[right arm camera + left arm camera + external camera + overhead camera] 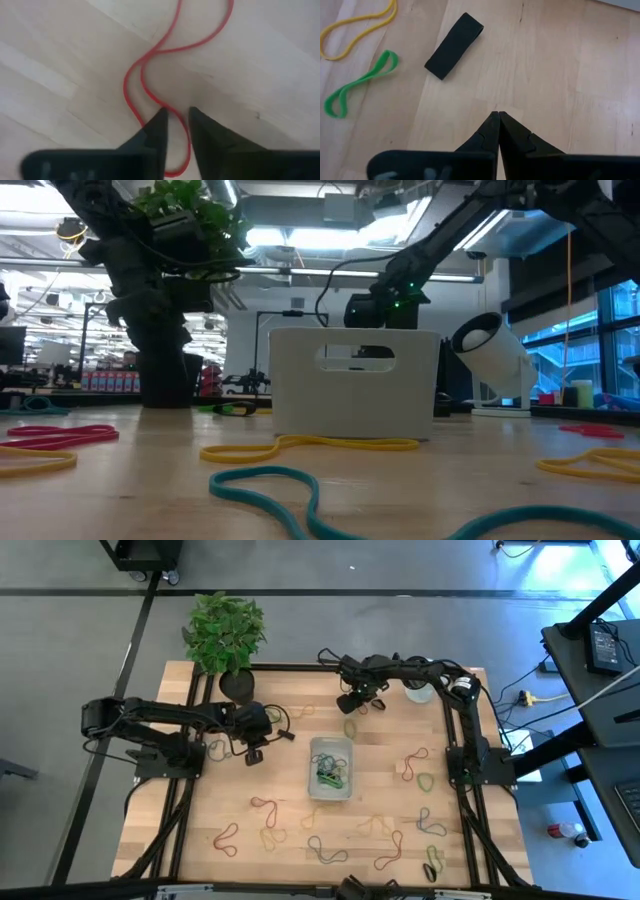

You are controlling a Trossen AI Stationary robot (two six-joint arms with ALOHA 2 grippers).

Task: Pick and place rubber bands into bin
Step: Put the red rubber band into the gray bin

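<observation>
The translucent bin (330, 768) sits mid-table with several rubber bands (330, 776) inside; in the low view the bin (355, 380) looks white. Many more loops lie on the wood, such as a red one (228, 838) and a green one (427, 782). My right gripper (177, 111) is low over the far part of the table (356, 700). It is narrowly open, and one strand of a red figure-eight band (150, 60) runs between its fingertips. My left gripper (496, 114) (255, 747) is shut and empty, left of the bin, near a flat black band (454, 46) and a green band (360, 82). My right gripper points down at the table, a finger on each side of one strand (172, 111) of the red band, near the band's end loop. The band lies flat and slack on the wood. Whether the fingers touch it, I cannot tell.
A potted plant (225, 630) stands at the far left corner. A round white object (420, 692) sits by the right arm's far side and shows in the low view (490, 345). A yellow band (310, 445) and a teal band (290, 485) lie near the table's near edge.
</observation>
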